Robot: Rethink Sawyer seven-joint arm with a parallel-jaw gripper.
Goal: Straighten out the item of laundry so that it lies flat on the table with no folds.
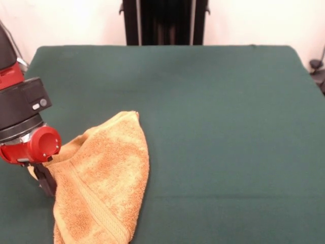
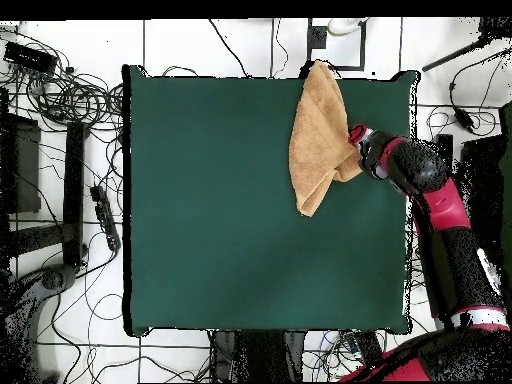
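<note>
The orange-yellow towel [image 1: 106, 173] lies bunched and folded on the green table [image 1: 213, 127], at the near left corner in the front view. Its woven band [image 1: 96, 208] runs along the lower part. My gripper [image 1: 44, 179] is at the towel's left edge and seems shut on it, holding that edge slightly raised. In the overhead view the towel [image 2: 315, 130] stretches from the table's top edge down toward the middle right, with the gripper [image 2: 352, 160] at its right side. The table [image 2: 220, 200] is otherwise bare.
A black upright [image 1: 165, 23] stands at the far side of the table. Cables and equipment [image 2: 70, 100] lie on the floor left of the table. The towel's end reaches the table's edge [image 2: 320, 68].
</note>
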